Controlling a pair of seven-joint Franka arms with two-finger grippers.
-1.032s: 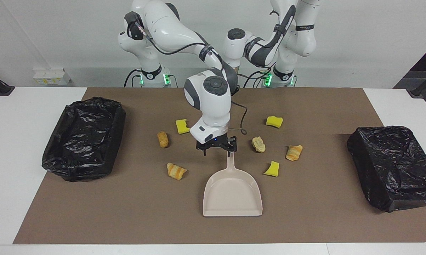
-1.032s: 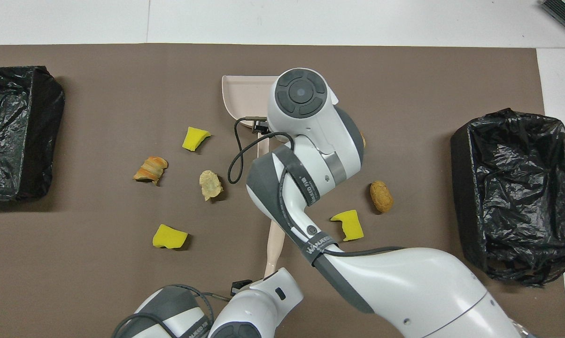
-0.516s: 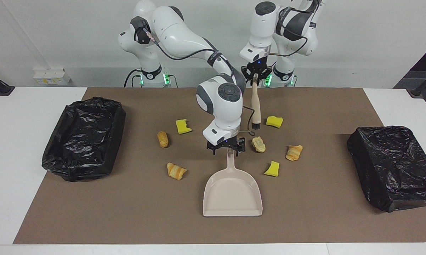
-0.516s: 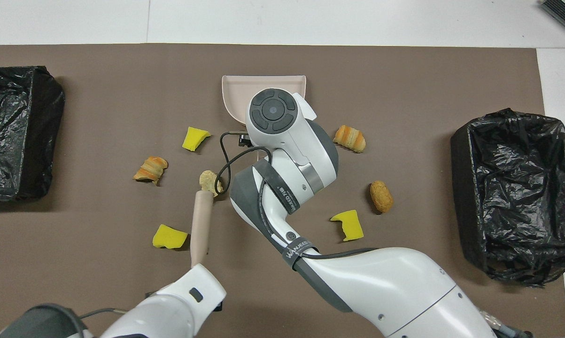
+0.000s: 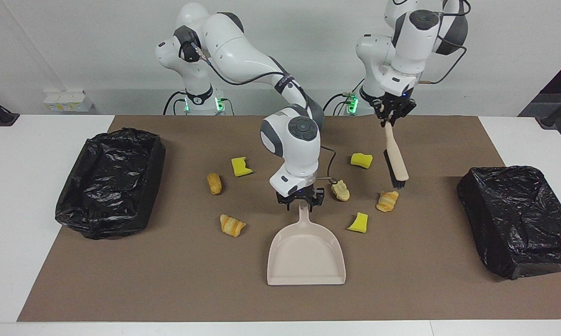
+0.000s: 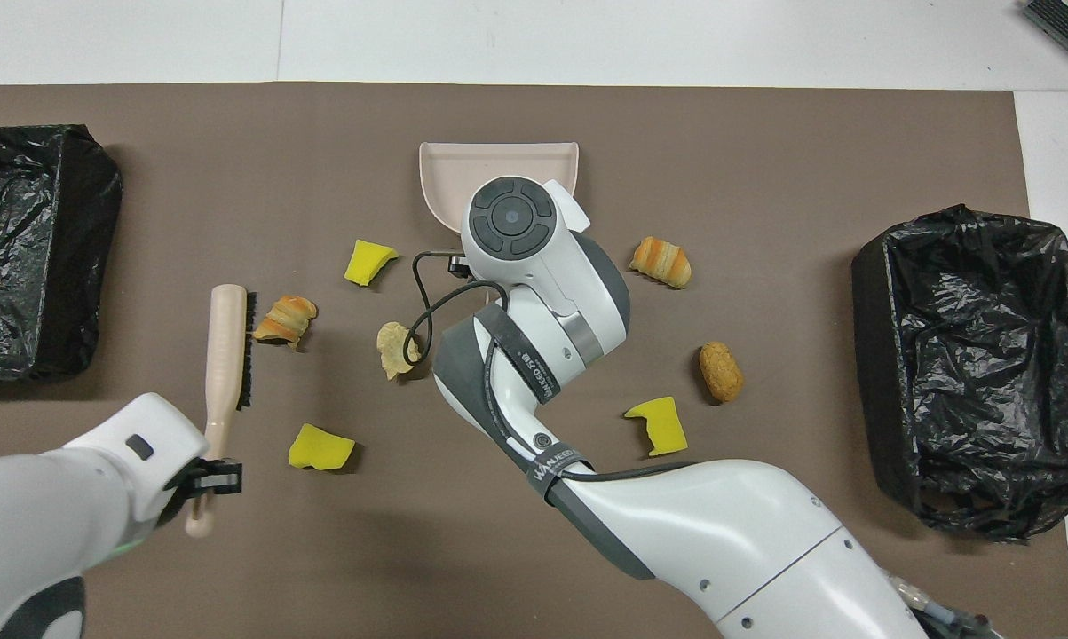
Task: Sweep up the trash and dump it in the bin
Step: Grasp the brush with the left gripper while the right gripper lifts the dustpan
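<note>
Our left tool point(image 5: 394, 113) pinches the brush point(image 5: 396, 161) above a croissant bit point(image 5: 387, 201); our right tool point(image 5: 301, 199), at the dustpan's point(image 5: 306, 254) twelve o'clock, is closing on its handle.

**Arm Blocks the Dustpan From Above**

From overhead, the right arm point(image 6: 542, 293) covers the dustpan point(image 6: 498, 160) handle and part of its tray, and the right gripper is hidden beneath the wrist. At centre of the facing view, its fingertips point(image 5: 300, 201) are too small to judge. The black bin point(image 6: 19, 248) is cut off at the overhead's left edge.
</note>
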